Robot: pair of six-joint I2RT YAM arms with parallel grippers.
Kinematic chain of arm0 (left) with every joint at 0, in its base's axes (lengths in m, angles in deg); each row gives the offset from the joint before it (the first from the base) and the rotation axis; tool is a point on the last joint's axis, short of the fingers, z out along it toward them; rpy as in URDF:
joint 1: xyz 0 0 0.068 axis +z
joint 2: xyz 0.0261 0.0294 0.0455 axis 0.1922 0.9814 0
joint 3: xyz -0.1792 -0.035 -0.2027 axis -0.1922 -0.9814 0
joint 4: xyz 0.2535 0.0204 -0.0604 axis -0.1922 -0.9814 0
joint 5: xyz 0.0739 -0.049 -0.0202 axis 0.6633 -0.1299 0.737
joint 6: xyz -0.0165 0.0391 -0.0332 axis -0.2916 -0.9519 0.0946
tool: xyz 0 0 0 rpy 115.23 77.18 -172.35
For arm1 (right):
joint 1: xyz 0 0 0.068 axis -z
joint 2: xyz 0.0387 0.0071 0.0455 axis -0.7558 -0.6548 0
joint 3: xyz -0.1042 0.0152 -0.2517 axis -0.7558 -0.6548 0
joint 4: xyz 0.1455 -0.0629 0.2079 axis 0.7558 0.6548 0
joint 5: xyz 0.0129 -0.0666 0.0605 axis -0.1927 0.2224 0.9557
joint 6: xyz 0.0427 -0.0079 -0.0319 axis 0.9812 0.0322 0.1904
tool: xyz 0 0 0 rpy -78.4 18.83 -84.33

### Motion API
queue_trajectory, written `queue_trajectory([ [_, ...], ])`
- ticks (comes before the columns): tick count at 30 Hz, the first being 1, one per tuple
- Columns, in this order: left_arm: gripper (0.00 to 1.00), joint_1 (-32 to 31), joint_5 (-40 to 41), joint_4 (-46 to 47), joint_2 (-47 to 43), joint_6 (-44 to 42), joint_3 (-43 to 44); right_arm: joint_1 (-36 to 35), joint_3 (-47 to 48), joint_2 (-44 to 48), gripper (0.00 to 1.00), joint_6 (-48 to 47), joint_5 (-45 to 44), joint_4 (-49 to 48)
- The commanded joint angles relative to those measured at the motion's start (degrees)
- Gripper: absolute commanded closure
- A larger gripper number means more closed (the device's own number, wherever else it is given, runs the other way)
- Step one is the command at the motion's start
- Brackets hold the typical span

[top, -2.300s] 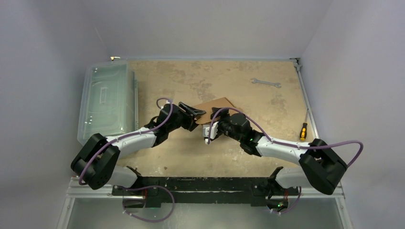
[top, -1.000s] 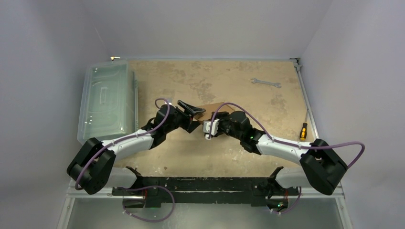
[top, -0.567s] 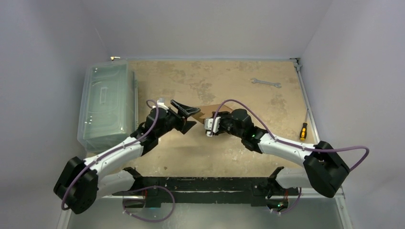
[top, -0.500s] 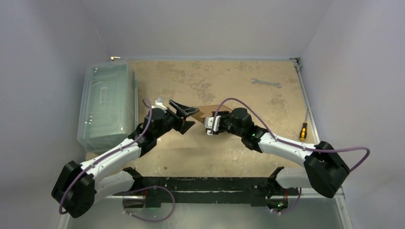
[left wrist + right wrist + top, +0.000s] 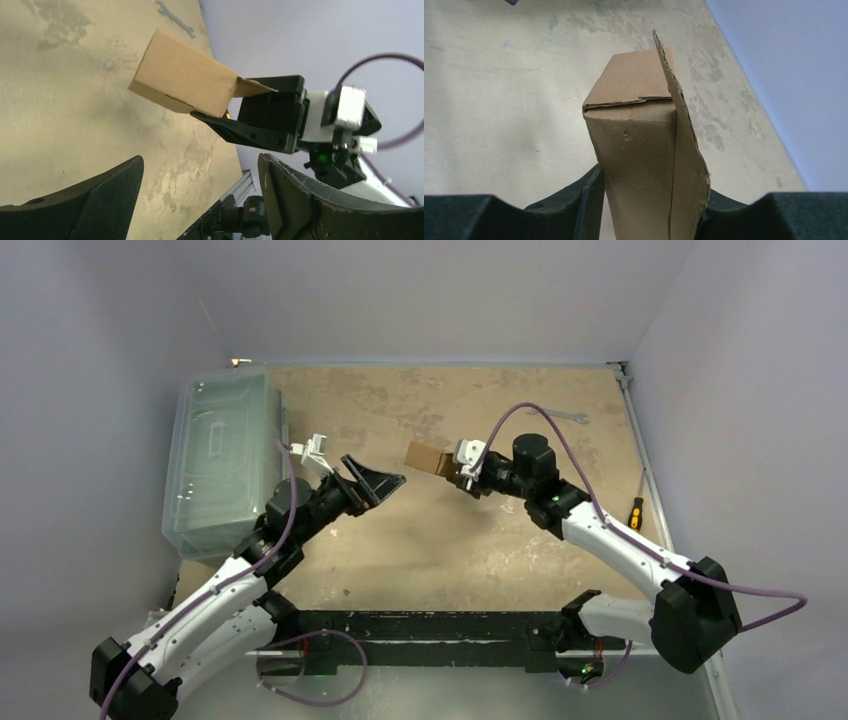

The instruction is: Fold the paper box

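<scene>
The paper box is a small brown cardboard block, folded up and held above the table. My right gripper is shut on one end of it. In the right wrist view the box fills the gap between both fingers, and a loose side flap stands along its right face. My left gripper is open and holds nothing, a short way left of the box. In the left wrist view the box hangs beyond my open left gripper, with the right gripper clamped on its right end.
A large clear plastic bin lies along the table's left edge, close behind the left arm. A wrench lies at the back right, and a screwdriver near the right edge. The black frame runs along the near edge.
The right gripper has carried the box back and up. The left gripper has drawn away to the left and opened wider.
</scene>
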State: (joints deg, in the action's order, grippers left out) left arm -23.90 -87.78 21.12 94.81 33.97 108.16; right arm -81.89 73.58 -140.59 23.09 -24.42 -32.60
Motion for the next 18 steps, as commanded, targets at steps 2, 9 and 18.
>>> queue_trajectory([
  [2,0.17,0.28,-2.9,-1.01,-3.35,-17.56,3.36,2.32,5.33,1.18,0.52,10.1,9.24,6.71],
  [9,0.17,0.27,-6.89,0.99,-1.33,-24.22,1.57,6.88,5.61,0.42,0.52,25.74,21.64,6.59],
  [18,0.16,0.27,-6.49,1.38,-2.1,-27.49,0.12,10.44,2.69,-7.54,0.52,47.59,31.88,-4.75],
])
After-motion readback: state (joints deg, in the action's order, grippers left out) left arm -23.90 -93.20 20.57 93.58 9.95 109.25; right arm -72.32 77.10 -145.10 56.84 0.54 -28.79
